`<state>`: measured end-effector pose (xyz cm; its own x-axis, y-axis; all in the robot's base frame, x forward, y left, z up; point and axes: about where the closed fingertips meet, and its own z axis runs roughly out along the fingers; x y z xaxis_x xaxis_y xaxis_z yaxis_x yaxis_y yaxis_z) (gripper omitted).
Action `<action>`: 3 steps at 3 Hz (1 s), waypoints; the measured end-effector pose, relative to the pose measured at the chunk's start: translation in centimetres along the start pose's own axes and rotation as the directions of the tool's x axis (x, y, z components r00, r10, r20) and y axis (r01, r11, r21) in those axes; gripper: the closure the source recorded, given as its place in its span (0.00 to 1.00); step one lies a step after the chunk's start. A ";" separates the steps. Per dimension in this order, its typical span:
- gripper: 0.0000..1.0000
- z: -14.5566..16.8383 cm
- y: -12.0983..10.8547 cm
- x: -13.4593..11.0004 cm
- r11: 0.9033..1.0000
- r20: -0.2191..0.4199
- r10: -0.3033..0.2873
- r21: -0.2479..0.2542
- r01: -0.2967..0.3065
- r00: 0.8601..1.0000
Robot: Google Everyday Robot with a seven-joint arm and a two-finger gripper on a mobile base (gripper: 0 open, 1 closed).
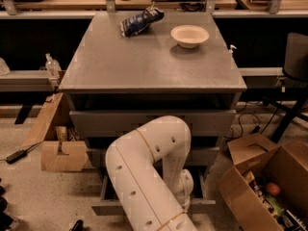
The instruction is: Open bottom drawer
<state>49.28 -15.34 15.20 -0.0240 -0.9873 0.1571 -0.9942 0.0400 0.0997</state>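
Observation:
The grey cabinet [149, 66] has three drawers in its front. The bottom drawer [107, 207] is the lowest one and stands pulled out a little, its slim front panel near the floor; its knob is hidden. My white arm [144, 177] bends down in front of the cabinet. The gripper [186, 192] is low at the right part of the bottom drawer's front, mostly hidden behind the arm. The mid drawer [207, 155] and the top drawer [96, 124] look shut.
A blue chip bag [141, 20] and a white bowl [190, 35] lie on the cabinet top. Open cardboard boxes [269, 186] stand on the floor at right, a small cardboard box [62, 154] at left. A black chair [294, 57] is at right.

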 end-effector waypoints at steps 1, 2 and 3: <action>1.00 0.0 0.0 0.0 1.000 0.000 0.000 0.000 0.000 1.000; 0.80 0.0 0.0 0.0 1.000 0.000 0.000 0.000 0.000 1.000; 0.56 0.0 0.0 0.0 1.000 0.000 0.000 0.000 0.000 1.000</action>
<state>49.29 -15.34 15.19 -0.0241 -0.9873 0.1571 -0.9942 0.0401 0.0998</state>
